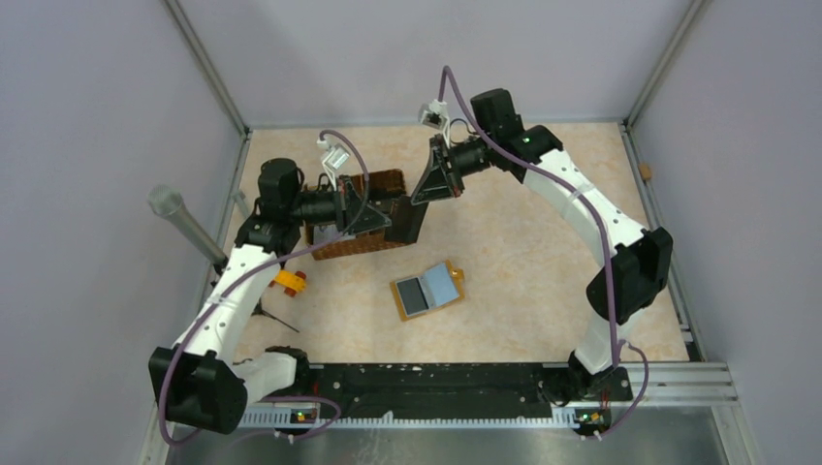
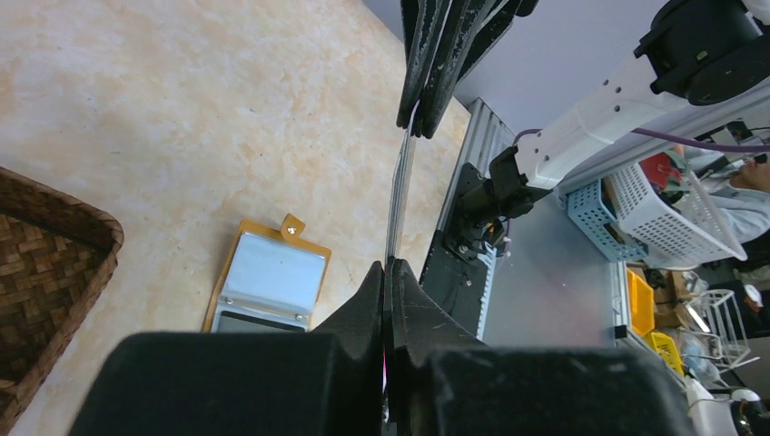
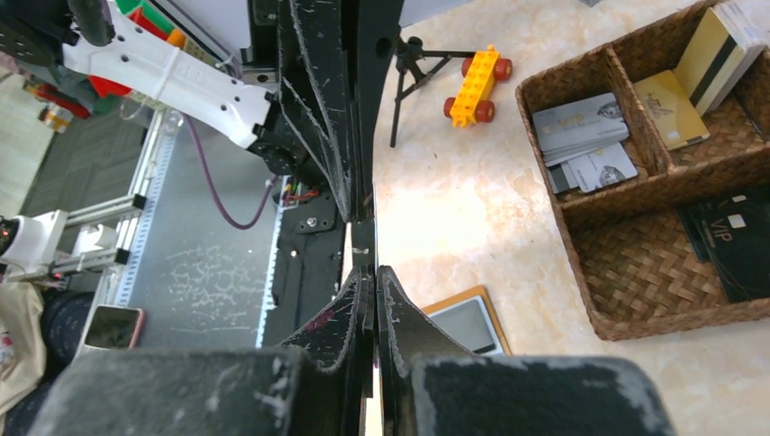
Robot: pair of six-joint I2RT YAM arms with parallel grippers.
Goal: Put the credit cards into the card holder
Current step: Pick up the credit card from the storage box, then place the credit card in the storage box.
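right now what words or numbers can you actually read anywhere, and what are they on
"VIP": top grey card in the basket.
"VIP": black card in the basket's long compartment.
Gold cards: print too small to read.
Held card: dark from above, edge-on in both wrist views, nothing readable.

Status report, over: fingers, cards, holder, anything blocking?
Left fingers and right fingers both shut on one dark card, in the air. Card holder lies open, untouched. Nothing blocks the way.
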